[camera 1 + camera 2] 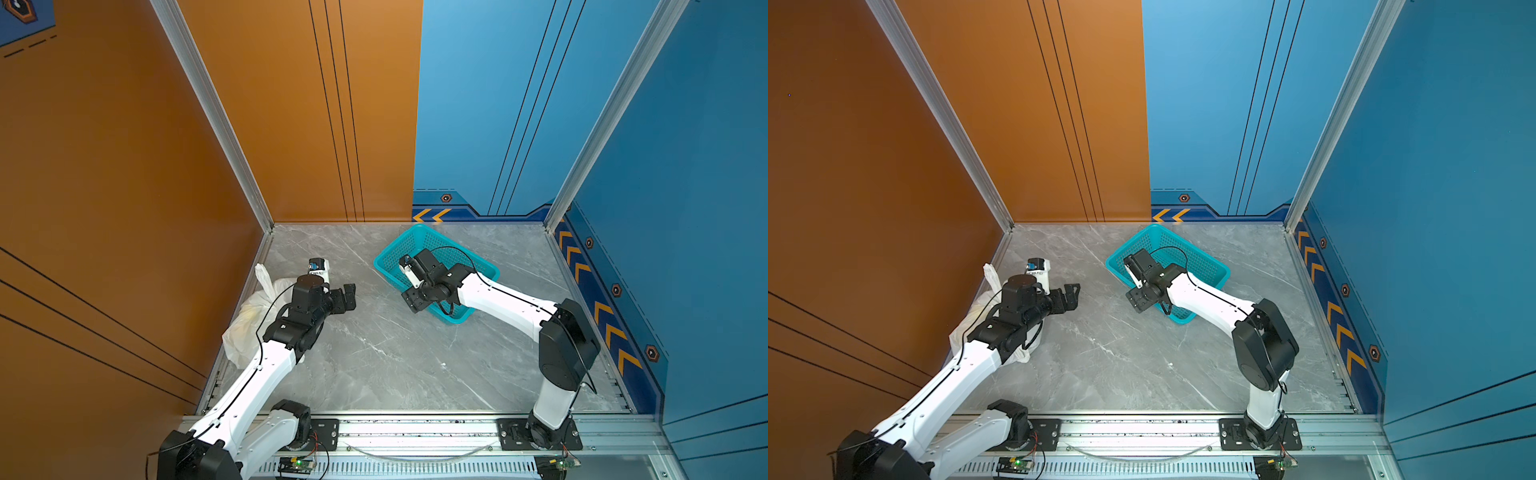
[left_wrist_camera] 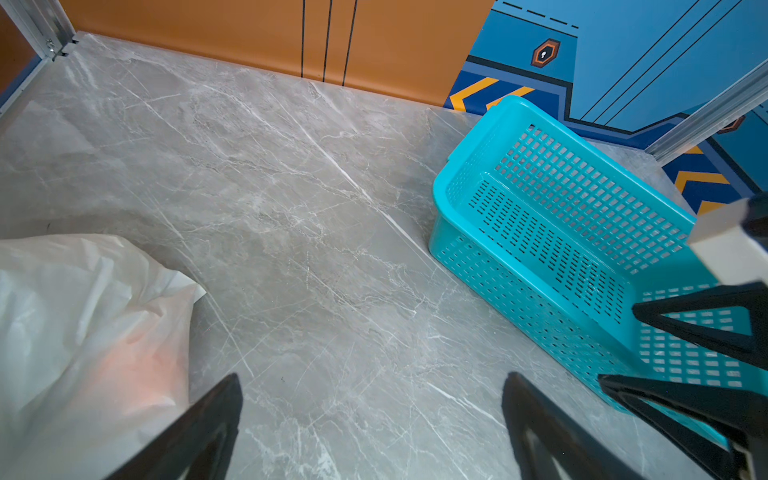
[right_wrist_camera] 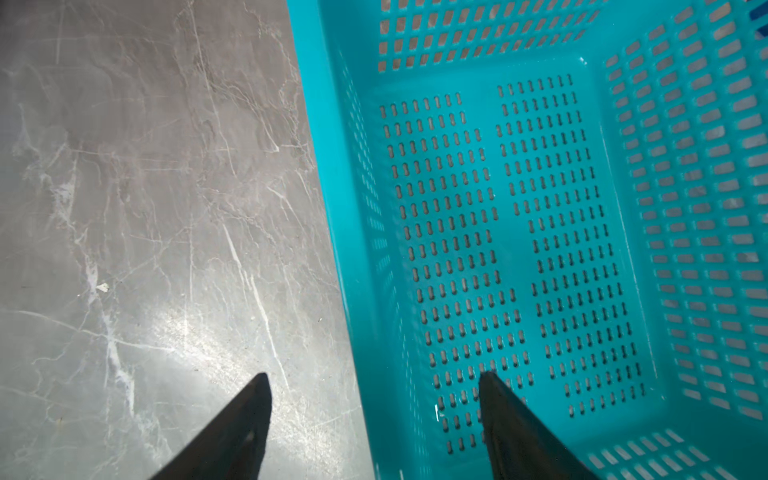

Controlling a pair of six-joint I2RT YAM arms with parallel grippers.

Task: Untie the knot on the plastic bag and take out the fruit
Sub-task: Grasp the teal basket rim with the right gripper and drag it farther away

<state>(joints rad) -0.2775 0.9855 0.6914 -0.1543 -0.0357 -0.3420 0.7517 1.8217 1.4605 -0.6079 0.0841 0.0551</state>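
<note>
While the knot (image 1: 264, 276) is looking tied, nothing is coming out yet. Plastic bag (image 1: 249, 324) is sitting at the far left of the table (image 1: 395, 353), close to the orange wall and partly under the left forearm. One orange-pink fruit (image 2: 145, 361) is glowing through the film; I can't make out the others.

Knot is sticking up from the bag's far end as a narrow tail. Its long axis is running up toward the back wall, tip leaning slightly left.

Left gripper (image 1: 345, 297) is hovering just right of the bag, jaws wide with nothing between them. It's pointing right, away from the knot, so the tail is lying behind and left of the fingertips. My read: left arm is much the nearer one, and it's going to need a swing back left to cross the tail's axis.

Right gripper (image 1: 413, 301) is hanging at the basket's (image 1: 486, 270) near-left corner, jaws apart and empty. One finger is over the table, the other over the basket floor, well apart from the bag.
</note>
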